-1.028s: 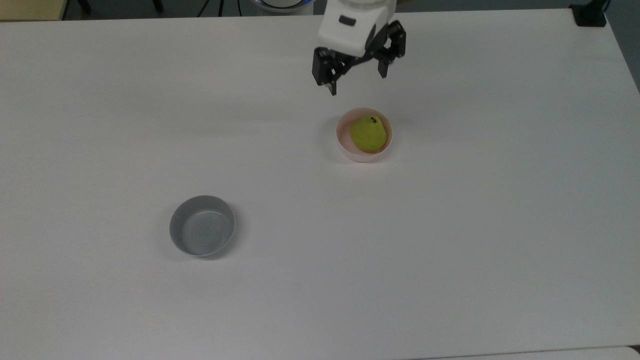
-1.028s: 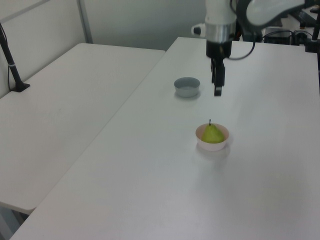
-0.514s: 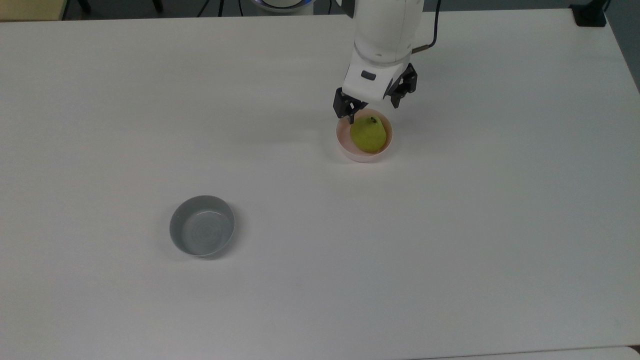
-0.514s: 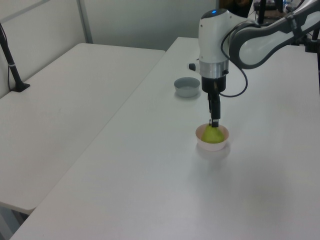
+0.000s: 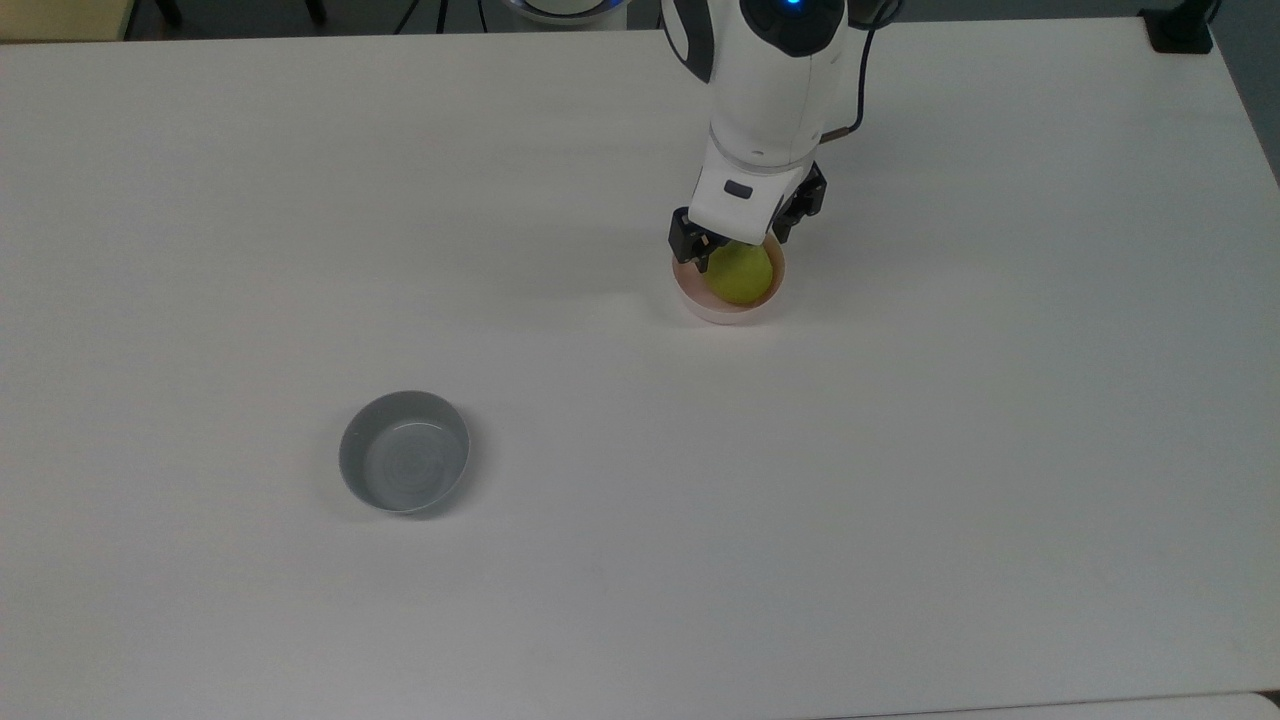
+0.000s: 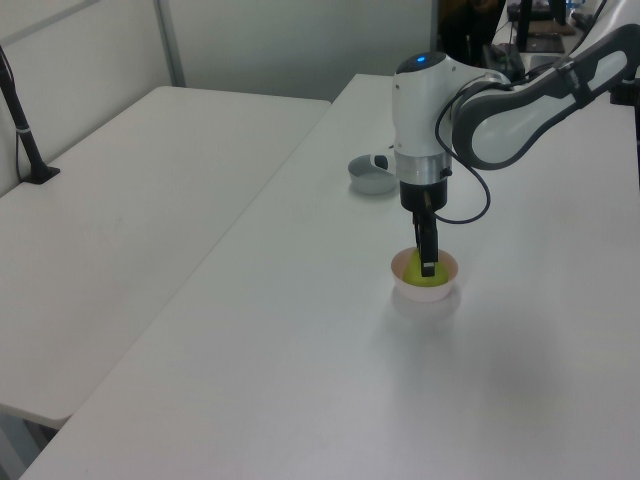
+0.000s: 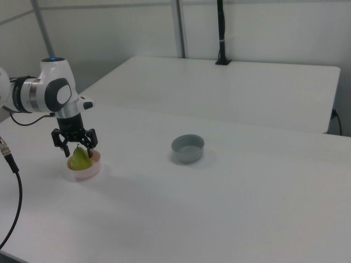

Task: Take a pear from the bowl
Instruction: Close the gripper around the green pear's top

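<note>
Top view looks steeply down on the table (image 5: 900, 500); left and right views face it obliquely from opposite ends.

White rounded arm casing (image 5: 770, 90), grey joint bands, blue indicator light on top, black gripper (image 5: 741, 243), black cable trailing.

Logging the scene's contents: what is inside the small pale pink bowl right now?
The small round pale pink bowl holds one yellow-green pear. The open end effector straddles the fruit, its fingers on either side. The pear's top and stem are covered in the top view, and the bowl's floor is hidden beneath the pear.
</note>
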Robot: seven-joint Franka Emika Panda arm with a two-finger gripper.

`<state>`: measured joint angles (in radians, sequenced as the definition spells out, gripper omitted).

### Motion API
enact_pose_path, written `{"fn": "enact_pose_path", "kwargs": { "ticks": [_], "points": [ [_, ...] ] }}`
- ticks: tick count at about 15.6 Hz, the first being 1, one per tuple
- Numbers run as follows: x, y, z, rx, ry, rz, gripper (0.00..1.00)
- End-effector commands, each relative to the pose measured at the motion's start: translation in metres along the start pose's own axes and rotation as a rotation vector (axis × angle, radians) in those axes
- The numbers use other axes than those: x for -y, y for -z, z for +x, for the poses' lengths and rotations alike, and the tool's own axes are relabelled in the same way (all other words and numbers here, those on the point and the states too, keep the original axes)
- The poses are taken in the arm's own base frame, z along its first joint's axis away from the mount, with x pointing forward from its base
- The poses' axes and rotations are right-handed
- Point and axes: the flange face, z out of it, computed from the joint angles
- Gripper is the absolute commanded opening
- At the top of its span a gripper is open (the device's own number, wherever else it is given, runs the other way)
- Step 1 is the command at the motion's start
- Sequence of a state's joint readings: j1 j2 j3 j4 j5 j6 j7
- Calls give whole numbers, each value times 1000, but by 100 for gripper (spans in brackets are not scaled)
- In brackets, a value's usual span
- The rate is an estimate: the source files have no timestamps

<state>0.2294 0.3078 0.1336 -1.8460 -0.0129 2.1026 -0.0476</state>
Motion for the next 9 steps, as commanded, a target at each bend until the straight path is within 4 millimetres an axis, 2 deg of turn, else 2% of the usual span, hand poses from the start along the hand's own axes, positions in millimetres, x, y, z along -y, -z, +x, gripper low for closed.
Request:
{"fn": "enact_pose_path", "kwargs": {
  "ticks": [1,6,9],
  "points": [
    [5,0,-4,-17,3,-23,1],
    [5,6,-5,-19,1,-23,0],
    [-1,26,-9,-39,-17,-28,0]
  ]
}}
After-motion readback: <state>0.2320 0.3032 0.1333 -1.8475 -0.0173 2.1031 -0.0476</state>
